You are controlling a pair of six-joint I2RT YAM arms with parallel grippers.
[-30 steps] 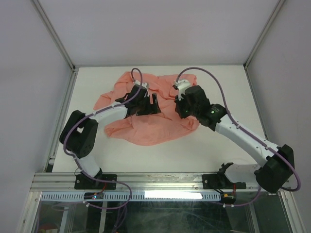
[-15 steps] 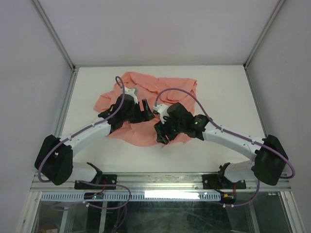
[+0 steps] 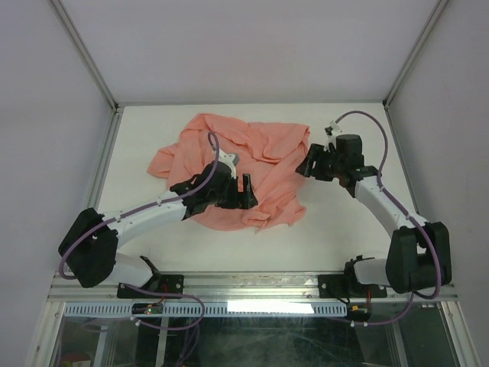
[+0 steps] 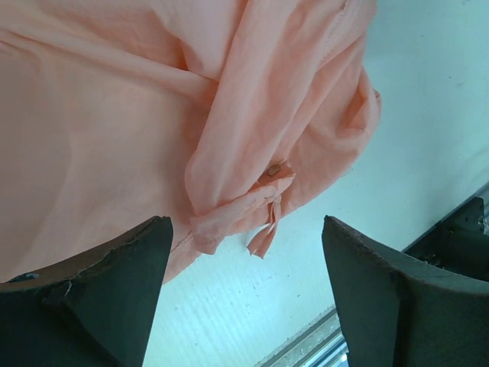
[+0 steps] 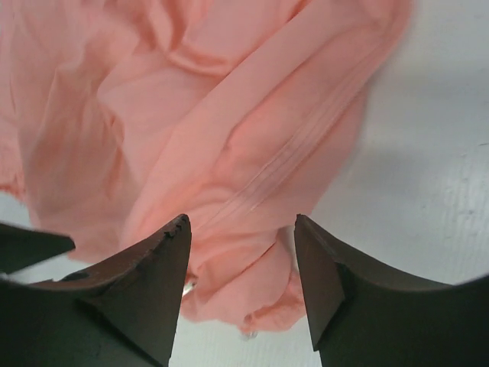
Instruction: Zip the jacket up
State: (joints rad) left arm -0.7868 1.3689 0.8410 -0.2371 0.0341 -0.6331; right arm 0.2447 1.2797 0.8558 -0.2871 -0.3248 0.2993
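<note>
The salmon-pink jacket [image 3: 260, 157] lies crumpled on the white table [image 3: 344, 229]. My left gripper [image 3: 243, 191] hovers over its near hem, jaws wide apart. In the left wrist view the left gripper [image 4: 246, 229] is open and holds nothing; the jacket [image 4: 137, 115] bunches into a fold with a small fabric tab [image 4: 263, 238] hanging between the fingers. My right gripper [image 3: 309, 162] sits at the jacket's right edge. In the right wrist view the right gripper [image 5: 241, 222] is open above the jacket [image 5: 229, 107]. A stitched zip line [image 5: 284, 164] runs diagonally towards a small shiny piece [image 5: 188, 287].
A metal rail [image 3: 252, 284] runs along the near table edge and shows as the rail [image 4: 317, 344] in the left wrist view. Pale enclosure walls [image 3: 46, 153] close in left, right and back. Bare table lies right of the jacket.
My right gripper was shut; it opened, let go of the cloth and swung from the jacket's near middle to its right edge. The left gripper shifted nearer, to the hem. The jacket lies more spread out.
</note>
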